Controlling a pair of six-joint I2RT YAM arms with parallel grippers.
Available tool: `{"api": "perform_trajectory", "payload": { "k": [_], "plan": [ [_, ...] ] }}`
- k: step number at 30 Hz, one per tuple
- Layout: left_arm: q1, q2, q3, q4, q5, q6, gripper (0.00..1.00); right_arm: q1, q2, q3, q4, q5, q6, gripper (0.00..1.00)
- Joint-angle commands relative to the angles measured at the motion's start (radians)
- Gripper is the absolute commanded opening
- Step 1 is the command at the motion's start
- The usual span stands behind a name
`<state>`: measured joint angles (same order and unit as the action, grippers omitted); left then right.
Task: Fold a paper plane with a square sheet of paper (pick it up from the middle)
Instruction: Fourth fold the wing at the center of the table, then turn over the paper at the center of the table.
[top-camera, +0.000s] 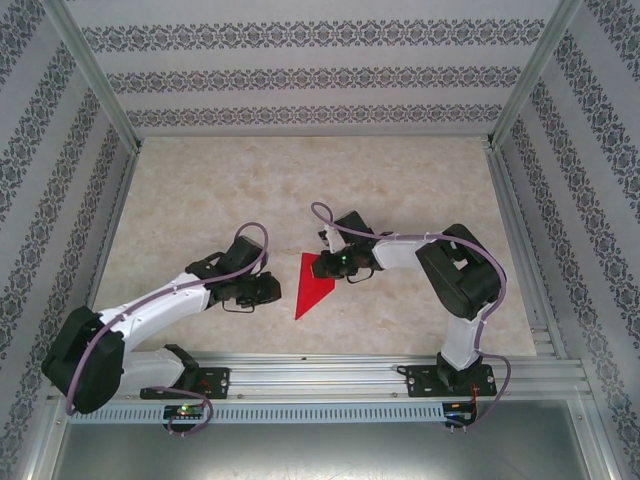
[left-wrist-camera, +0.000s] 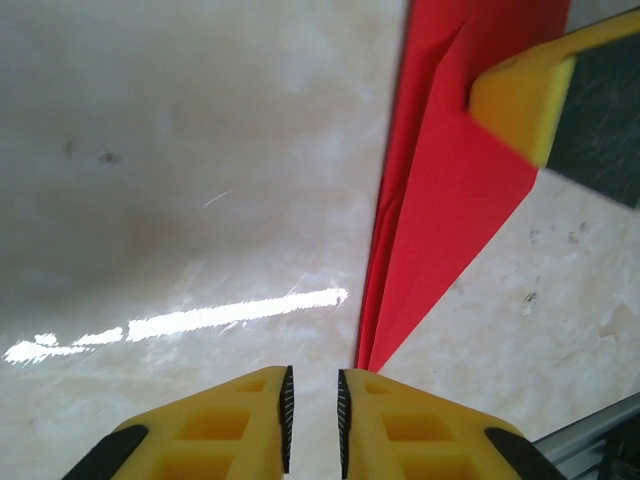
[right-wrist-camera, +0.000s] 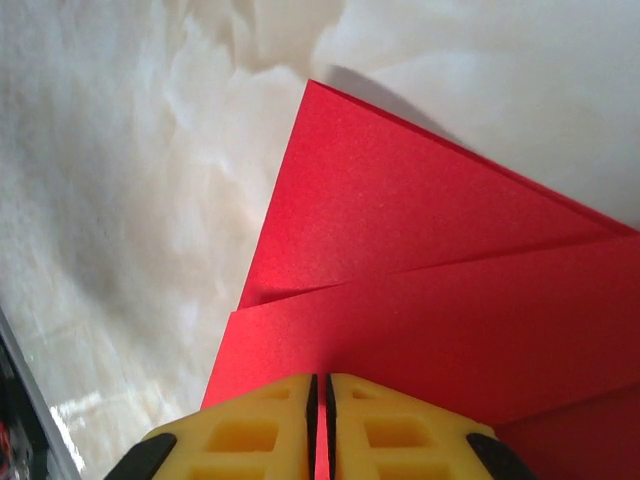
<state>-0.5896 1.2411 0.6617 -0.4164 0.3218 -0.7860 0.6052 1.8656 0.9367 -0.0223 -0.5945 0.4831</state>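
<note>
Nearest us in the left wrist view, the left end effector sits low at the bottom of the frame. Its fingers are only narrowly apart and nothing lies between them. The sharp tip of the red paper lies just beyond them on the pale surface. We judge this end effector is lined up with the tip so it can work the nose of the dart.

The paper lies near the middle of the top view. It is already folded into a narrow triangle with layered flaps, and its point aims toward the lower edge of the frame.

At the wider, far part of the paper, the right end effector is all but closed. A sliver of red shows in the slit, so it seems to pinch a folded layer, though the angle leaves us slightly unsure. We read that grip as an anchor that holds the sheet while the other side is worked.

From the rail at the bottom of the top view, the left arm stretches low toward the right. The right arm rises, bends at its elbow and reaches left, but only the right gripper is at the paper; the left stops short of it.
</note>
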Motion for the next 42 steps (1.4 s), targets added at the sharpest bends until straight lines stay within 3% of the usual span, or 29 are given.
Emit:
{"api": "perform_trajectory", "payload": {
  "k": [1, 10, 12, 15, 19, 26, 42],
  "plan": [
    [-0.006, 0.058, 0.068, 0.043, 0.018, 0.038, 0.27, 0.01, -0.057, 0.033, -0.12, -0.045, -0.102, 0.15],
    [-0.007, 0.253, 0.22, 0.056, 0.054, 0.098, 0.36, -0.063, -0.31, -0.07, -0.169, 0.233, 0.115, 0.3],
    [-0.008, 0.304, 0.253, 0.046, 0.065, 0.109, 0.37, -0.095, -0.348, -0.164, -0.093, 0.228, 0.221, 0.31],
    [-0.01, 0.365, 0.283, 0.036, 0.07, 0.123, 0.38, -0.112, -0.386, -0.279, 0.051, 0.174, 0.356, 0.43],
    [-0.01, 0.413, 0.299, 0.033, 0.064, 0.13, 0.38, -0.079, -0.386, -0.296, 0.08, 0.157, 0.413, 0.48],
    [-0.012, 0.452, 0.303, 0.036, 0.051, 0.137, 0.38, -0.021, -0.34, -0.302, 0.138, 0.169, 0.495, 0.49],
    [-0.018, 0.527, 0.316, 0.052, 0.082, 0.142, 0.36, 0.008, -0.264, -0.311, 0.196, 0.165, 0.576, 0.48]
  ]
}}
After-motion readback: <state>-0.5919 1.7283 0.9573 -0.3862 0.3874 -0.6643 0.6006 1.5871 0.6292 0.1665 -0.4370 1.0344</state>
